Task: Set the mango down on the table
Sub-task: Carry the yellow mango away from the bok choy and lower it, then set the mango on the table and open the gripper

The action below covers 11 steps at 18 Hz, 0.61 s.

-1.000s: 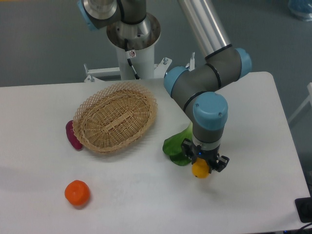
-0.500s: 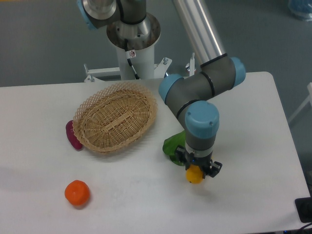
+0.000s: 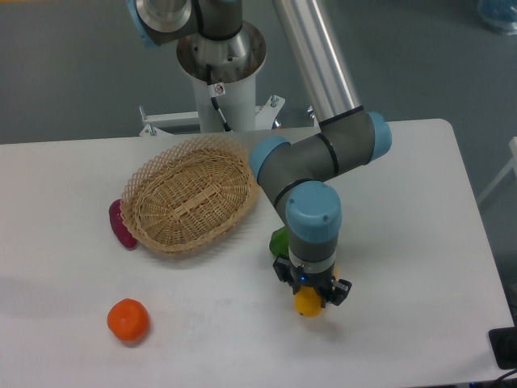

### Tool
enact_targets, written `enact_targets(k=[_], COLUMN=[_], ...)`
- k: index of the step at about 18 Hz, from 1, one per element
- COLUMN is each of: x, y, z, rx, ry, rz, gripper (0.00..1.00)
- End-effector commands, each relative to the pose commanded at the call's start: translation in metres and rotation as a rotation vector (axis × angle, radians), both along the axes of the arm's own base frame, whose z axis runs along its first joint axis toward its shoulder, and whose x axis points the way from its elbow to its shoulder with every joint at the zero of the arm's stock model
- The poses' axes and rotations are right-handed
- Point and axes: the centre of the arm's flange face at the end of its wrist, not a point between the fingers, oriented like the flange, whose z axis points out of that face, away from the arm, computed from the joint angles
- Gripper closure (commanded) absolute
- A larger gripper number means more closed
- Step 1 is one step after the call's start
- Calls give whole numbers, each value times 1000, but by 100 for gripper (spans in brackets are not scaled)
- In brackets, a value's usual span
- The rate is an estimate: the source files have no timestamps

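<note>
Since the earlier frames the arm has swung leftward and toward the table's front edge, carrying the gripper with it. Its fingers pinch the yellow mango just over the white tabletop, beside the green leafy vegetable. Elsewhere lie a wicker basket, an orange tangerine and a purple vegetable.

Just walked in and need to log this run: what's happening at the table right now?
The arm's gripper is clamped on the mango and holds it low over the white table, in front of the green vegetable. The wicker basket sits empty, with a purple item at its left edge and an orange fruit near the front.
</note>
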Motion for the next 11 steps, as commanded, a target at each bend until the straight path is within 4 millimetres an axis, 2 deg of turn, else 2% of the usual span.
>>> enact_targets(k=[6,7,10,11], x=[8,8,6,5], y=[9,10,12,12], z=[-7,-7,-4,-2], rx=[0,0,6,9], ry=[-3,-3,1,4], rz=[11,11,10,10], gripper=[43,38,15,1])
